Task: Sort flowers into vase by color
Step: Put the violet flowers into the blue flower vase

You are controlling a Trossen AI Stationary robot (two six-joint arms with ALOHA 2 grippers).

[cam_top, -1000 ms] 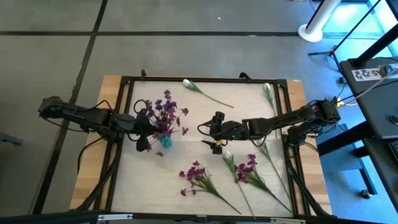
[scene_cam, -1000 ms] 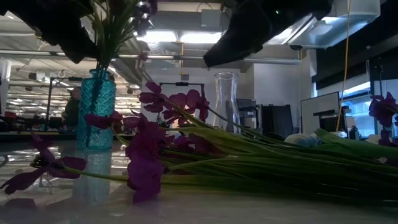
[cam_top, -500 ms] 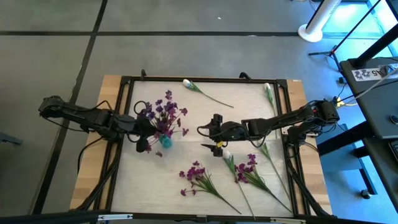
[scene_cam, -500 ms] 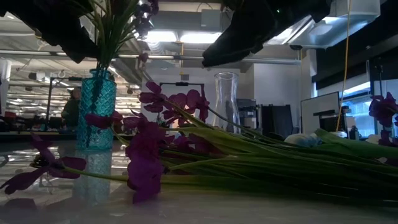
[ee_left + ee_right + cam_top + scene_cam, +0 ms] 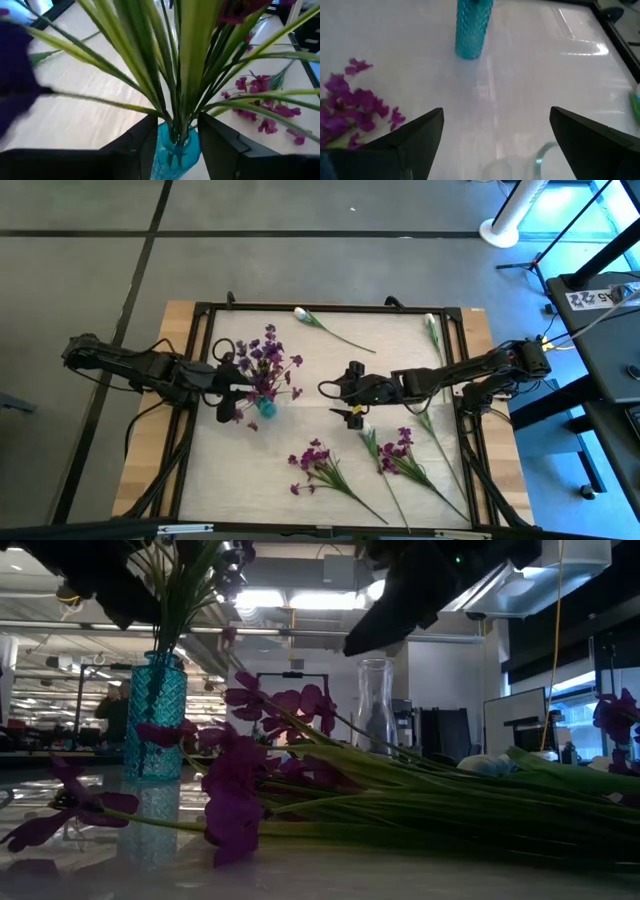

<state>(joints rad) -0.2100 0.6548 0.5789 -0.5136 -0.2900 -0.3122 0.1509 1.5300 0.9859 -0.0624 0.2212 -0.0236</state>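
Observation:
A teal vase [image 5: 266,406] stands left of centre and holds purple flowers [image 5: 265,358]; it also shows in the low view [image 5: 154,718]. My left gripper [image 5: 236,390] is open. Its fingers [image 5: 145,145] stand on either side of the green stems [image 5: 175,117], just above the vase's mouth [image 5: 176,150]. A clear glass vase [image 5: 375,705] stands at mid-table. My right gripper [image 5: 350,392] is wide open above it, and the vase's rim [image 5: 517,162] shows low between its fingers. Purple stems [image 5: 318,463] and white buds [image 5: 366,432] lie on the table. My left gripper's fingers stand close beside the stems and the teal vase's neck, but no touch shows. My right gripper's fingers stand wide apart around the clear vase's rim [image 5: 540,150]; I cannot tell whether either finger touches it.
A white bud [image 5: 301,313] lies at the far edge and another [image 5: 430,326] at the far right. A second purple stem [image 5: 400,452] lies near the front right, with long green stems [image 5: 450,805] across the low view. A black frame [image 5: 330,307] borders the white mat.
My left gripper has risen a little while opening; the purple flowers stay upright in the teal vase. My right gripper has shifted slightly toward the table's right edge. In the low view the clear vase now stands a little further right.

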